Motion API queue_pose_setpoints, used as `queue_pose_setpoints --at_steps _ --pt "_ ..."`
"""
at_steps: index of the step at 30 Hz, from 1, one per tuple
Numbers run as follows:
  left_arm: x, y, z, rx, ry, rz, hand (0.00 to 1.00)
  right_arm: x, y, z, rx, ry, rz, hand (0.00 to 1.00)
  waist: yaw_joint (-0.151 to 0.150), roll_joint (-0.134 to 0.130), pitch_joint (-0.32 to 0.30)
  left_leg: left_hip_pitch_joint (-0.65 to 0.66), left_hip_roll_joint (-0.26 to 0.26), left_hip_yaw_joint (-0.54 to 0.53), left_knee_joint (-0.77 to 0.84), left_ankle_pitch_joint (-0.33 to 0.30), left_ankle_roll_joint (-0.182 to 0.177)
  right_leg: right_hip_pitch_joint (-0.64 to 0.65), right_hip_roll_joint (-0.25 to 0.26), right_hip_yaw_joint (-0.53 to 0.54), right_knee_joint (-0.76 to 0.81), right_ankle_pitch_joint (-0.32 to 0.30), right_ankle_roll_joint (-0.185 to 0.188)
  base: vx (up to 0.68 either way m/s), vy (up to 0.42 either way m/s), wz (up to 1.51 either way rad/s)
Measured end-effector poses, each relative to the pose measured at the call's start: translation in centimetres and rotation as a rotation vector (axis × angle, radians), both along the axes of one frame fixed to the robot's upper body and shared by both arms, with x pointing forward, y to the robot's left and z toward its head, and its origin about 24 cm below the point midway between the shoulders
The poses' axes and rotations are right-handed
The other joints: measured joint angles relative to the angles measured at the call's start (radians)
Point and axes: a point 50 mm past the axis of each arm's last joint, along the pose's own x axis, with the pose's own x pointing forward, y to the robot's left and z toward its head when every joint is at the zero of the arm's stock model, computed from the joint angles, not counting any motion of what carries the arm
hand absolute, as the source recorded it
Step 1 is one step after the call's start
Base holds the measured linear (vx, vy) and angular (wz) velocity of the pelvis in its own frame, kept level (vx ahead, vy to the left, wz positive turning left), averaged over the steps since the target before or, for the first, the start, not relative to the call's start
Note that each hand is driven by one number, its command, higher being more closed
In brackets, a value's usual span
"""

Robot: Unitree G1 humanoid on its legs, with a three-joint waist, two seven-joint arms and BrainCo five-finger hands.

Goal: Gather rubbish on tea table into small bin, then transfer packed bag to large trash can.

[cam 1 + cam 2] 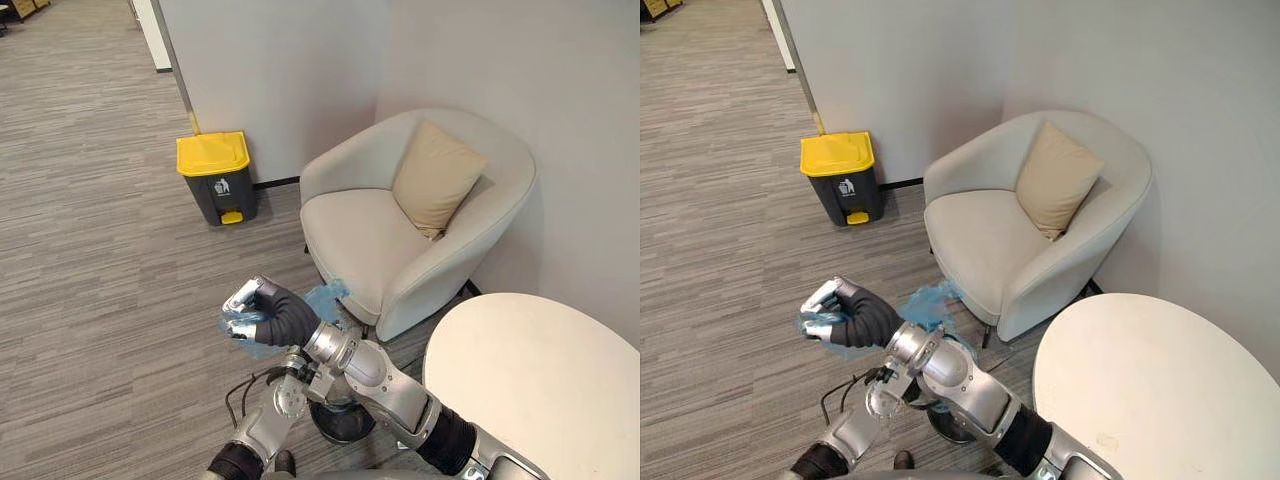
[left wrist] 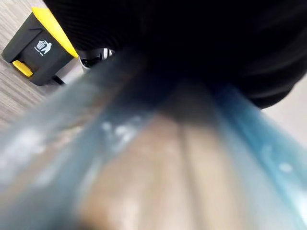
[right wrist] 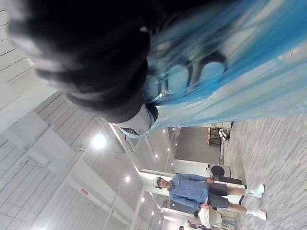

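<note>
Plastic bag [image 1: 325,297], thin, blue and see-through, hangs in the air above the wood-patterned floor [image 1: 90,250], gripped by the right hand [image 1: 262,312], whose silver fingers [image 1: 240,298] are curled tight round the gathered film. More of the film bunches behind its dark wrist cover and trails below the fist. The right arm reaches in from the lower right, past the edge of the round white table [image 1: 540,380], and the fist is just off the front corner of the cream armchair [image 1: 390,250], which holds a tan cushion [image 1: 435,175] propped against its back. In the right wrist view the blue film stretches past that hand's dark cover. The left arm [image 1: 265,425] comes up from below and passes under the right forearm. In the left wrist view blurred blue film runs close across the lens beneath the dark cover of the left hand [image 2: 201,43], and I cannot tell whether that hand is clenched or released. The large trash can [image 1: 215,178], dark grey with a closed yellow lid, stands against the wall [image 1: 270,70], well apart from the bag. A person [image 3: 192,191] stands in the distance in the right wrist view.
</note>
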Motion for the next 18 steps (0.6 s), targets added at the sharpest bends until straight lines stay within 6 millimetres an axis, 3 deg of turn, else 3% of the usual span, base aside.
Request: queue_pose_setpoints --at_steps 5,9,18 --pt "-0.1 0.6 -0.8 -0.001 0.044 0.036 1.00 -0.4 -0.2 -0.8 -0.064 -0.056 -0.036 0.00 -0.012 0.000 0.000 0.000 0.000 0.000 0.000 0.000 0.000 0.000 0.000 0.000 0.000 -0.001 0.001 0.00 0.000 0.00" --pt "0.0 1.1 -0.8 -0.021 0.054 0.073 1.00 -0.3 -1.1 -2.5 -0.131 -0.060 -0.108 0.00 -0.012 -0.001 0.001 0.000 0.000 0.000 0.000 0.000 0.000 0.000 -0.001 0.000 0.000 -0.003 0.004 0.00 0.000 0.00" --pt "-0.4 3.4 -1.4 -0.059 0.090 0.194 1.00 0.0 -4.5 -5.0 -0.366 -0.228 -0.271 0.00 -0.011 -0.009 0.008 0.000 0.000 -0.001 0.000 -0.001 0.000 0.000 -0.001 0.000 0.000 -0.005 0.007 0.00 0.000 0.00"
